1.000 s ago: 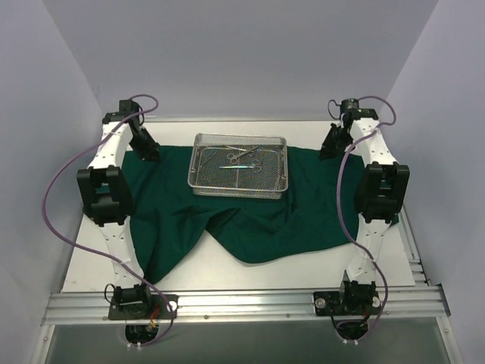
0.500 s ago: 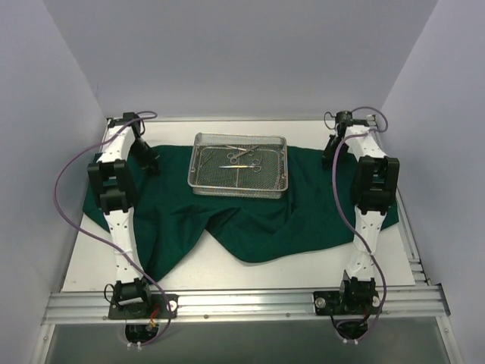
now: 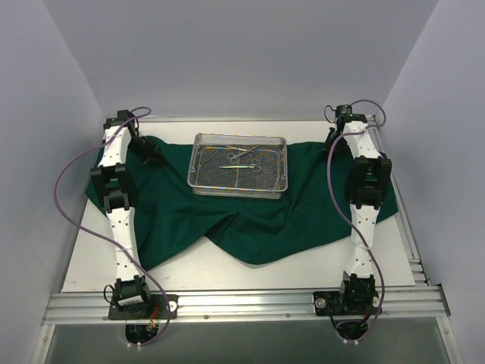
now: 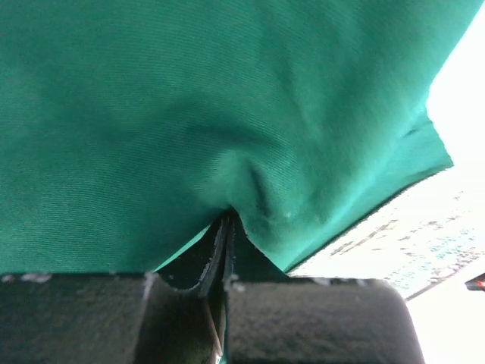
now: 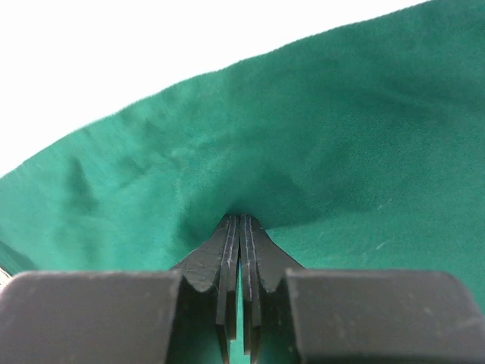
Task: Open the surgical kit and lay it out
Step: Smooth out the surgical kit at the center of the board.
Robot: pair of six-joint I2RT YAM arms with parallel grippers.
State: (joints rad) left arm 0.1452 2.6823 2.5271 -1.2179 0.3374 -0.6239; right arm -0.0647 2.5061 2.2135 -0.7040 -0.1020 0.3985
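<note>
Drape (image 3: 250,227) of dark green cloth lies spread across the white table (image 3: 227,277). A wire-mesh tray (image 3: 239,190) rests on its far middle part, holding steel scissor-like instruments (image 3: 244,158). The left gripper (image 4: 227,221) is clamped on a fold near the cloth's far left edge. The right gripper (image 5: 240,221) pinches a fold at the far right, jaws pressed together.

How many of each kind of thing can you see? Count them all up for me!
Dark green cloth drape: 1
Silver wire-mesh tray: 1
White robot arms, left and right: 2
Small steel instruments in the tray: too small to count
Total: 4, plus the instruments
</note>
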